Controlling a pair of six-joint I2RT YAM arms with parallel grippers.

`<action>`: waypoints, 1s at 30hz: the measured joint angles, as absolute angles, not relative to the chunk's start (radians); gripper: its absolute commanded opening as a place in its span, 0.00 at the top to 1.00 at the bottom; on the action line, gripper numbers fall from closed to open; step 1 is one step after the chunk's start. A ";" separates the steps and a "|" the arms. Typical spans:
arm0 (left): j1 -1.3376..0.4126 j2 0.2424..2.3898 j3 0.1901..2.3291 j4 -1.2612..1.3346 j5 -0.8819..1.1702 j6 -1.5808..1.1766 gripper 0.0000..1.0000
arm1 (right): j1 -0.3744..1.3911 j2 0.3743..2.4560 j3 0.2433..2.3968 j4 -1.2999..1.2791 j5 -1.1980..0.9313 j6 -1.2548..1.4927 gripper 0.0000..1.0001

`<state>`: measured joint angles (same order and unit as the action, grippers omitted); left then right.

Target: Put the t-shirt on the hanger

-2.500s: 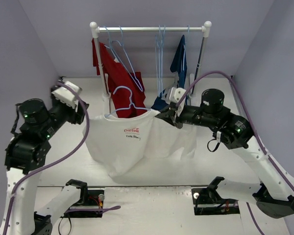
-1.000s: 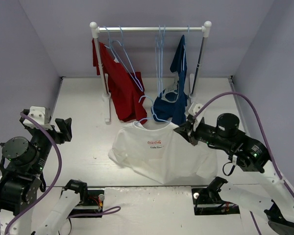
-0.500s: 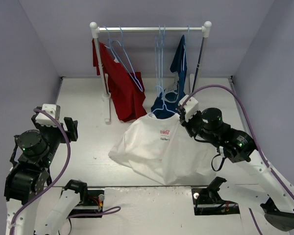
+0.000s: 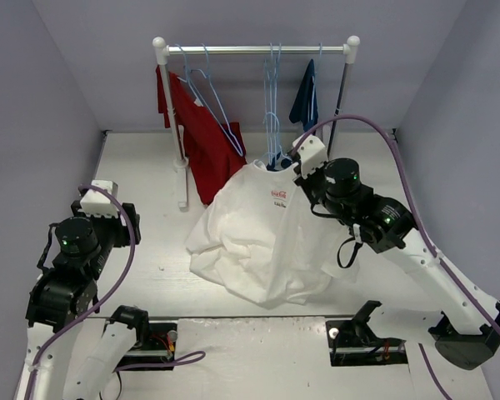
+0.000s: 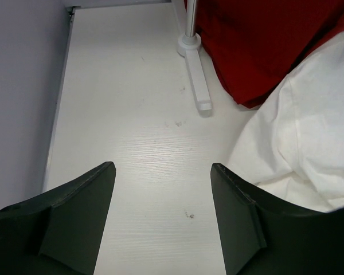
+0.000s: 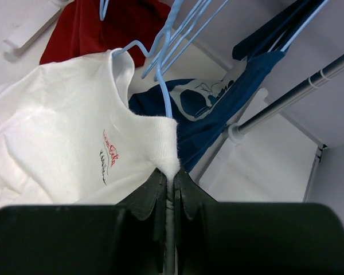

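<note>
Light, limp cotton, the t-shirt (image 4: 262,229) sags from beside the rack (image 4: 258,49) down onto the desk (image 5: 126,114), and its thicker shoulder seam by the collar looks the surest hold. The right end effector (image 6: 171,172) is pinched tight on that fold, the thin, stiff pale-blue hanger (image 6: 165,94) entering the neckline just above. The left end effector (image 5: 160,177) gapes wide, empty.
</note>
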<state>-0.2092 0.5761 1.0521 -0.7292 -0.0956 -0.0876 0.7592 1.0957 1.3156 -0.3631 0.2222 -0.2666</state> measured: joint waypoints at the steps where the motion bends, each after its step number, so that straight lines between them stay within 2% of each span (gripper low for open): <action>1: -0.209 0.575 1.046 -0.729 -0.097 -0.090 0.37 | 0.761 1.107 1.319 -0.354 0.236 -0.269 1.00; 17: -0.209 0.467 0.857 -0.667 -0.122 -0.144 0.37 | 0.879 1.287 1.490 -0.260 0.502 -0.340 1.00; 30: -0.209 0.371 0.735 -0.593 -0.132 -0.170 0.37 | 0.898 1.352 1.564 -0.045 0.661 -0.463 1.00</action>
